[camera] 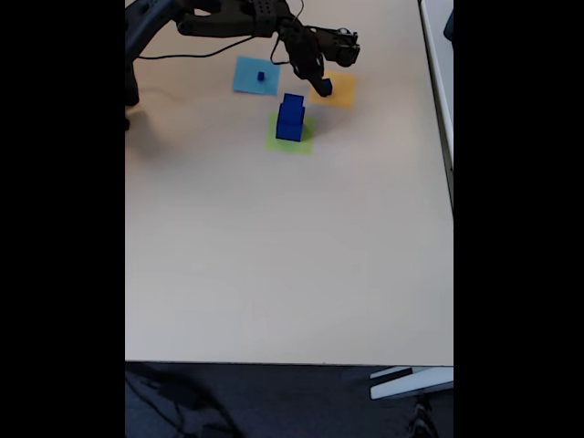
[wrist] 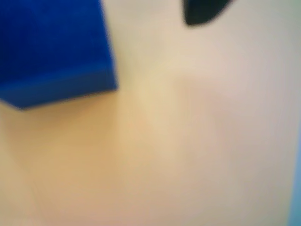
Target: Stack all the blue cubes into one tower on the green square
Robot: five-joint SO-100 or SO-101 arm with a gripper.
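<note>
In the fixed view a tower of two blue cubes (camera: 290,119) stands on the green square (camera: 291,136). A smaller blue cube (camera: 327,87) sits at the left edge of the orange-yellow square (camera: 336,90), and my gripper (camera: 320,85) is down right beside it. The wrist view shows this cube (wrist: 51,47) large and blurred at the upper left. One dark fingertip (wrist: 202,12) shows at the top, with a clear gap between it and the cube. The gripper looks open, and the other finger is hidden. A tiny blue cube (camera: 260,76) rests on the light-blue square (camera: 255,76).
The arm (camera: 228,18) reaches in from the top left, with a cable trailing on the beige table (camera: 292,255). The table's right edge runs along a grey strip (camera: 436,91). The near half of the table holds nothing.
</note>
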